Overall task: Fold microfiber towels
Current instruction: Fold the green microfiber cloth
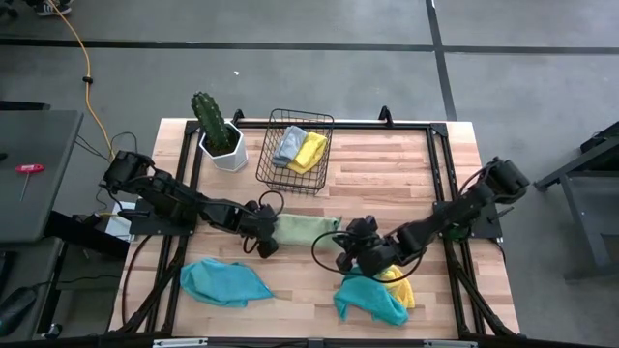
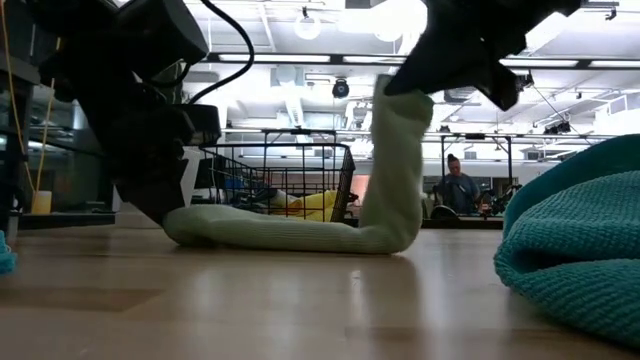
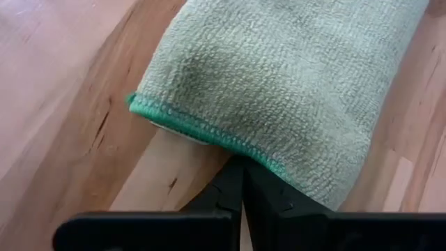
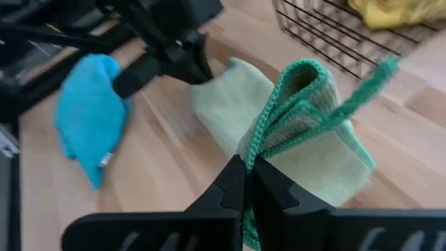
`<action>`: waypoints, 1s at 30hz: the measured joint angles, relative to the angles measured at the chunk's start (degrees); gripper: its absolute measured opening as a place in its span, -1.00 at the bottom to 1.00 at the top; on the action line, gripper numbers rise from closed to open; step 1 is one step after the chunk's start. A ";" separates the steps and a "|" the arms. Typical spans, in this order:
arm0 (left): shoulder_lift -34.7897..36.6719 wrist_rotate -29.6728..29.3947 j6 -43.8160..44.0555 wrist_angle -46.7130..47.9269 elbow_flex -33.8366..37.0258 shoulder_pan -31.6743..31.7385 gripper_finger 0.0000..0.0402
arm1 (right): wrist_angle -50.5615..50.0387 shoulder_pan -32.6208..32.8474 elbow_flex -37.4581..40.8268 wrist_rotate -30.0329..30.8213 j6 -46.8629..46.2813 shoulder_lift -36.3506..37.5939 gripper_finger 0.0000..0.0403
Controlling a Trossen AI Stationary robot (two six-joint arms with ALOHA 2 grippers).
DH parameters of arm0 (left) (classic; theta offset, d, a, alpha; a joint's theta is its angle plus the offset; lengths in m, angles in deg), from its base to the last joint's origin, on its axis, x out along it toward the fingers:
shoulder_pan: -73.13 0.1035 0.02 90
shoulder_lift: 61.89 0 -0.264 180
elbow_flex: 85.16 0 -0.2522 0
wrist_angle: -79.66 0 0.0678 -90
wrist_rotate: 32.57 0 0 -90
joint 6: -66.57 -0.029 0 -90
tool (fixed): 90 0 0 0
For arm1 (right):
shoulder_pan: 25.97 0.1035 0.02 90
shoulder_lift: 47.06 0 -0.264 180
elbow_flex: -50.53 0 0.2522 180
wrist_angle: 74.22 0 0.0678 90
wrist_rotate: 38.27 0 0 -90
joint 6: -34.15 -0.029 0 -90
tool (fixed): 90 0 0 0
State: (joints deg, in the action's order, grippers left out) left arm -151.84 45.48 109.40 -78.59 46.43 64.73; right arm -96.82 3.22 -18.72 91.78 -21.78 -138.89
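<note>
A light green towel point(image 1: 306, 229) lies folded along the table's middle; it also shows in the low view point(image 2: 290, 232). My left gripper point(image 1: 263, 235) is shut at its left end, down at the table. My right gripper point(image 1: 346, 239) is shut on its right end, which stands lifted point(image 2: 400, 150). A teal towel point(image 1: 224, 282) lies crumpled near the front left. Another teal towel point(image 1: 369, 300) lies on a yellow one point(image 1: 399, 290) at the front right. Grey and yellow towels point(image 1: 300, 148) lie in the basket. My left gripper has its shut fingertips point(image 3: 242, 183) at the towel's dark-green hemmed end edge point(image 3: 258, 155), coming in low from the table's left. This end lies flat on the table. Whether cloth is between the fingers is hidden by the towel's edge. My right gripper pinches the towel's right end at its hemmed edges point(image 4: 268, 136), several layers together, between its two fingers. It comes from above and from the right. That end is lifted and stands upright point(image 2: 398, 130), while the rest lies on the table. A loose corner point(image 4: 369, 80) sticks out.
A black wire basket point(image 1: 290, 179) stands at the far middle. A potted cactus point(image 1: 218, 130) stands to its left. A black frame point(image 1: 440, 174) runs round the table. People sit in the room behind point(image 2: 460, 185). Bare wood lies between the towel and the front edge.
</note>
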 joint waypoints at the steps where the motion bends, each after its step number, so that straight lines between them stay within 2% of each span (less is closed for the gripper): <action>1: 0.00 -0.02 0.00 0.03 0.00 -0.02 -1.00 | 1.64 -0.09 0.00 -0.04 0.92 -0.26 -1.00; 12: -0.04 -0.95 -0.50 -0.21 0.10 -0.07 -1.00 | 19.12 -3.07 0.00 -0.38 8.67 -5.29 -1.00; 30: -0.11 -1.52 -1.46 -1.53 0.17 -0.02 -1.00 | 48.65 -9.43 0.00 -9.09 12.43 -20.73 -1.00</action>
State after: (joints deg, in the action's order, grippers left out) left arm -151.95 43.96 107.93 -80.12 46.60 64.70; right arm -48.17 -6.21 -18.72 82.69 -9.35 -159.62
